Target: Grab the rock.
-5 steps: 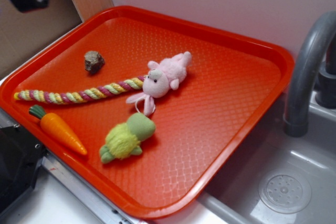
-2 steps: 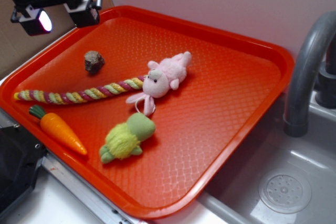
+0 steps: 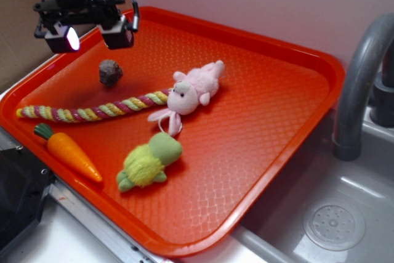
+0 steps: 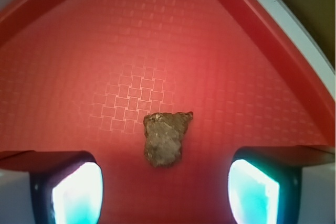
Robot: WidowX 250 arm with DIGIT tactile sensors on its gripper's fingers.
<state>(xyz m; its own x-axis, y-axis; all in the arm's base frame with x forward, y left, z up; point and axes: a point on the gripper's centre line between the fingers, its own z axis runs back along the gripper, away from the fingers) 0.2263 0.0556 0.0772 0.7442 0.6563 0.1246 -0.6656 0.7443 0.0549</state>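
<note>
Pincer (image 3: 90, 34) hovers above the rock (image 3: 110, 72), pointing down, fingers (image 4: 76, 192) spread wide apart.

There is one rock (image 3: 110, 72), one rope (image 3: 92, 110), one carrot (image 3: 71, 152), one pink bunny (image 3: 196, 89) and one green turtle (image 3: 148, 161). All five sit on one red tray (image 3: 271, 127). There is one tap (image 3: 360, 84) too.

Even bright light; soft shadows — wrist view's glowing fingertips (image 4: 79, 195) blurred
</note>
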